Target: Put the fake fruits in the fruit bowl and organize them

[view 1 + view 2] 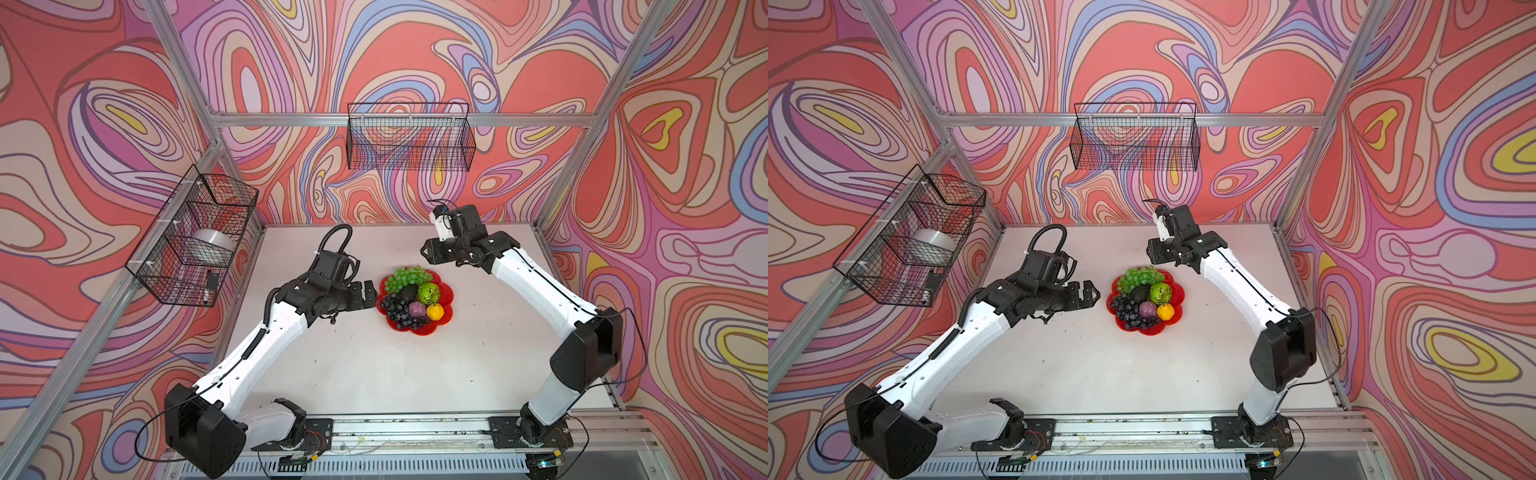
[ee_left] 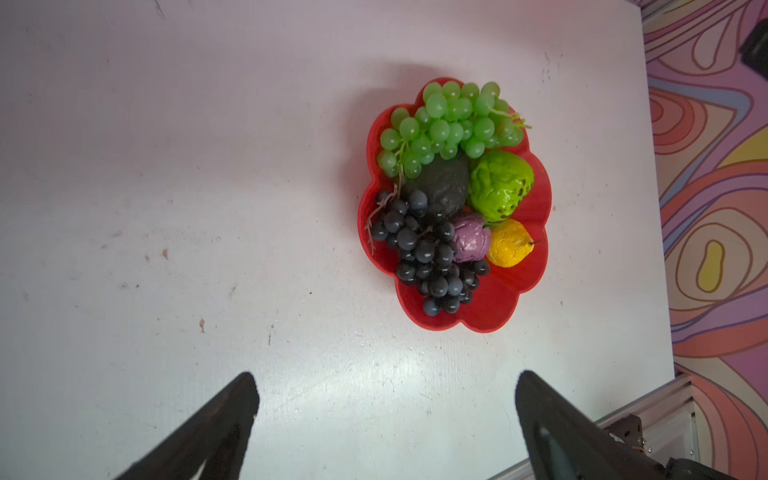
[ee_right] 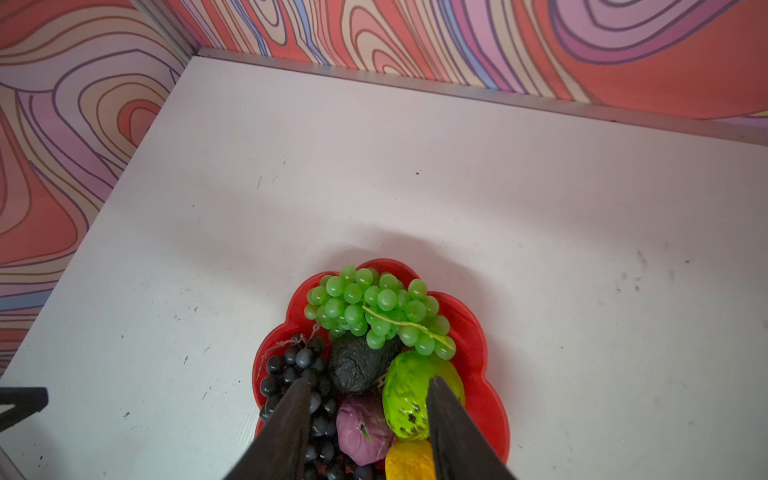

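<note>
The fruit bowl [image 2: 494, 316] sits on the counter [image 2: 166, 166] with all six fake fruits [image 2: 440, 183] inside. It lies just ahead of the left fingers [image 2: 232, 415], which are spread wide and hold nothing. The right fingers [image 3: 291, 424] hang above the bowl, apart from each other, and hold nothing too.

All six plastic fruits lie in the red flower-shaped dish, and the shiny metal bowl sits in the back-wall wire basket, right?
No: the shiny metal bowl sits in the black wire basket on the left wall, as both top views show. The fruits are in the red flower-shaped dish.
</note>
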